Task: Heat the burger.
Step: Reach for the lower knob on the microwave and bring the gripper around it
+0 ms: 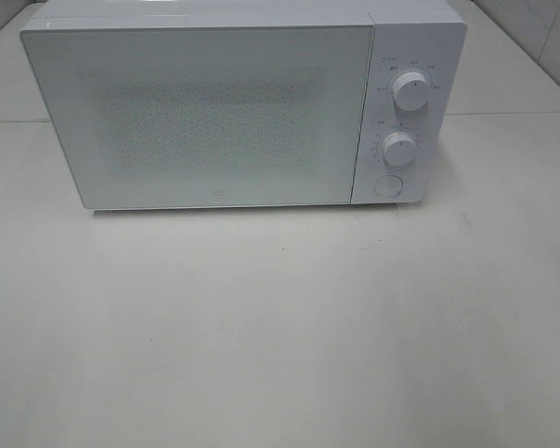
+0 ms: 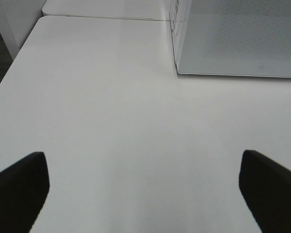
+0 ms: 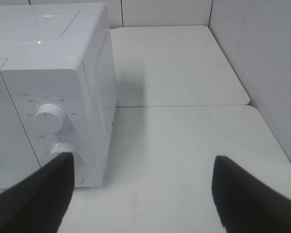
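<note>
I cannot tell where the burger is: no view shows it, and the speckled window of the shut door [image 1: 201, 112] gives no look inside the white box-shaped microwave oven [image 1: 420, 28]. So I cannot place it against either of my tools.

Only the high view shows the oven's whole front, with the two round white knobs [image 1: 411, 89] stacked on its right panel and a round button [image 1: 386, 185] under them; it shows neither arm.

My left gripper [image 2: 141, 165] shows only in its wrist view, black fingers [image 2: 19, 187] wide apart over the bare white table [image 2: 111, 97], the door's corner ahead.

My right gripper [image 3: 143, 162] also stands wide apart with nothing between, facing the knob panel and the oven's side wall.
</note>
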